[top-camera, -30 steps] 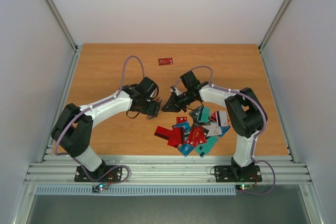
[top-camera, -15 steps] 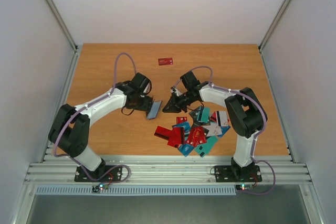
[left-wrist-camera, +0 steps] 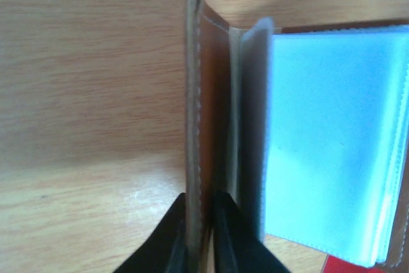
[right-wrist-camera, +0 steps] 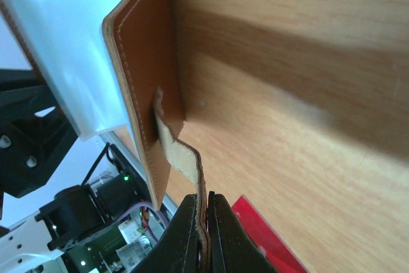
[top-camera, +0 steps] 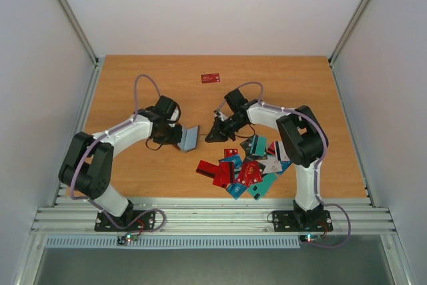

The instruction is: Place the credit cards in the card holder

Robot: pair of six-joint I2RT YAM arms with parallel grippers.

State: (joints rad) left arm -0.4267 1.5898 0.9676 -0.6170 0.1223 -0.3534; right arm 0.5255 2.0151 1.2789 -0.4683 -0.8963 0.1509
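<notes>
Top view: the holder point(top-camera: 189, 138) stands open on the table point(top-camera: 133, 85) between both grippers. The left gripper point(top-camera: 179, 136) is at its left side and the right gripper point(top-camera: 212, 133) just right of it; their jaws are too small to read here. The cards point(top-camera: 248, 166) lie heaped near the holder's right, and one red card point(top-camera: 211, 78) lies well beyond it.

Left wrist: the left gripper point(left-wrist-camera: 199, 247) has its jaws almost together, clamped on the holder's brown cover point(left-wrist-camera: 208, 107). Clear sleeves point(left-wrist-camera: 326, 139) fan to the right, cut off by the frame.

Right wrist: the right gripper point(right-wrist-camera: 203, 234) has its jaws nearly closed, pinching the holder's thin strap point(right-wrist-camera: 182, 155). A red card beside it is partly cut off.
</notes>
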